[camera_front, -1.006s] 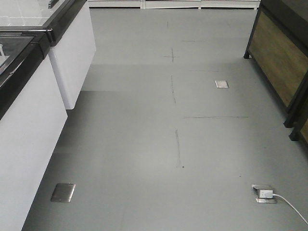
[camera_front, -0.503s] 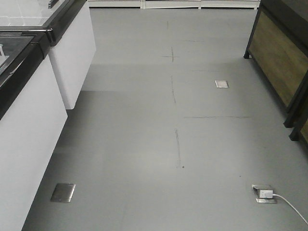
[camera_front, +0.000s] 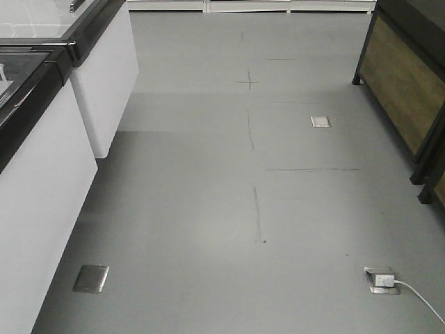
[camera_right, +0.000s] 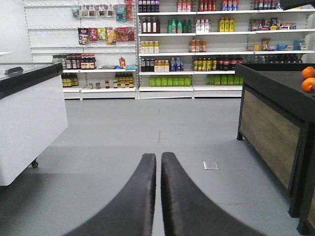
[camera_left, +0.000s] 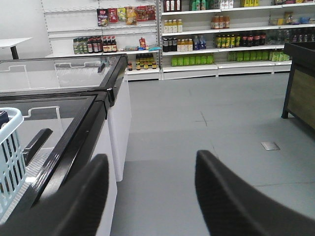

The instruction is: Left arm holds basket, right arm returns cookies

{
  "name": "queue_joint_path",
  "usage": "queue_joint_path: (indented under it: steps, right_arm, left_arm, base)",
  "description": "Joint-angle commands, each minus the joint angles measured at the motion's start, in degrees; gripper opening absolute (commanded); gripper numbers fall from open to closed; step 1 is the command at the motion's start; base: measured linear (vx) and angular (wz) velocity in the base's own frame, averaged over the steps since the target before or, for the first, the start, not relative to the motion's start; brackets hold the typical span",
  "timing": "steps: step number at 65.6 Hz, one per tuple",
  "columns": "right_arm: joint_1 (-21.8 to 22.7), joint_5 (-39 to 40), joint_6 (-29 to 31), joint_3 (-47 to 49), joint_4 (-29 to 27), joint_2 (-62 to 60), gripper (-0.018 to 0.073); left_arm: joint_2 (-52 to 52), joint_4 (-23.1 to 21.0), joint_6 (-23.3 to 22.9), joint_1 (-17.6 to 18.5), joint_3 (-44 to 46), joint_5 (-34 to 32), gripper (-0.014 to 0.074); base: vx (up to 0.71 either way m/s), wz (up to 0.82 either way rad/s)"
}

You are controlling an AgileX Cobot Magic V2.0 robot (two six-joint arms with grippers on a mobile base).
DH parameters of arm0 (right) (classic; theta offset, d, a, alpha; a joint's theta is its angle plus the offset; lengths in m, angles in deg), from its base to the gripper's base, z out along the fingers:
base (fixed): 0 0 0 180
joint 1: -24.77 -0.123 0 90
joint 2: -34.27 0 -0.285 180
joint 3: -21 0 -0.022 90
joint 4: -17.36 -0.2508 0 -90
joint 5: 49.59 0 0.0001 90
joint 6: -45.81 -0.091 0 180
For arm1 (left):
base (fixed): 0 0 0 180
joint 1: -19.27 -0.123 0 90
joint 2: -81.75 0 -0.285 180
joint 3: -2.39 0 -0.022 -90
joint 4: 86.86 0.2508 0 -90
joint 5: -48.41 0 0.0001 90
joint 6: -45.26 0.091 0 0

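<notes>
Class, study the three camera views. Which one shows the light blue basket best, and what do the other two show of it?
The left wrist view. The basket appears only there, as a slotted wall and rim cut off at the left edge, beside the black-framed freezer. The front-facing and right wrist views show nothing of it.

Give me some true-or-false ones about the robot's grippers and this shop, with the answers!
1. The left gripper is open. True.
2. The right gripper holds a box. False: it is shut, with nothing between its fingers.
3. The basket is red. False: it is light blue.
4. Oranges lie on the dark stand. True.
5. A white cable runs from a floor socket. True.
</notes>
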Motion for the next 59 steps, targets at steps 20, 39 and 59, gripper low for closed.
queue_joint_path:
  steps: [20, 39, 59]
  right_arm:
    - [0.0, 4.3, 0.4, -1.1, 0.1, -0.7, -0.0006]
    - [0.0, 4.3, 0.4, -1.1, 0.1, -0.7, -0.0006]
    - [0.0, 4.3, 0.4, -1.1, 0.1, -0.7, -0.0006]
  left_arm:
    - [1.8, -7.5, -2.6, 0.4, 2.0, -4.5, 0.0544]
    - [16.5, -5.7, -12.4, 0.3, 9.6, 7.8, 0.0544]
    - [36.4, -4.9, -17.1, -3.9, 22.7, 15.2, 0.0544]
  base:
    - [0.0, 0.0]
    - [0.0, 0.0]
    - [0.0, 0.0]
